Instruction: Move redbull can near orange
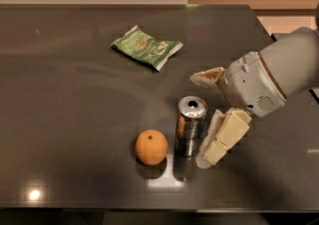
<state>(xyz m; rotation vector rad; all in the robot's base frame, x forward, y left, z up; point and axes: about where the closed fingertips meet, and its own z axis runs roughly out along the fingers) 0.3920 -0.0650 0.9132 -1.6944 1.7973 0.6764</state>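
Observation:
The redbull can (190, 126), slim and silver with a shiny pull-tab top, stands upright on the dark table (75, 99). The orange (151, 147) sits just left of it, a small gap apart. My gripper (200, 118) is open, right next to the can on its right. One cream finger (207, 76) reaches out behind the can. The other finger (222, 137) lies close along the can's right side. The can stands free between the spread fingertips.
A flat green snack packet (147, 47) lies farther back on the table. My white arm housing (271, 74) fills the right side. The table's front edge runs along the bottom, its right edge behind the arm.

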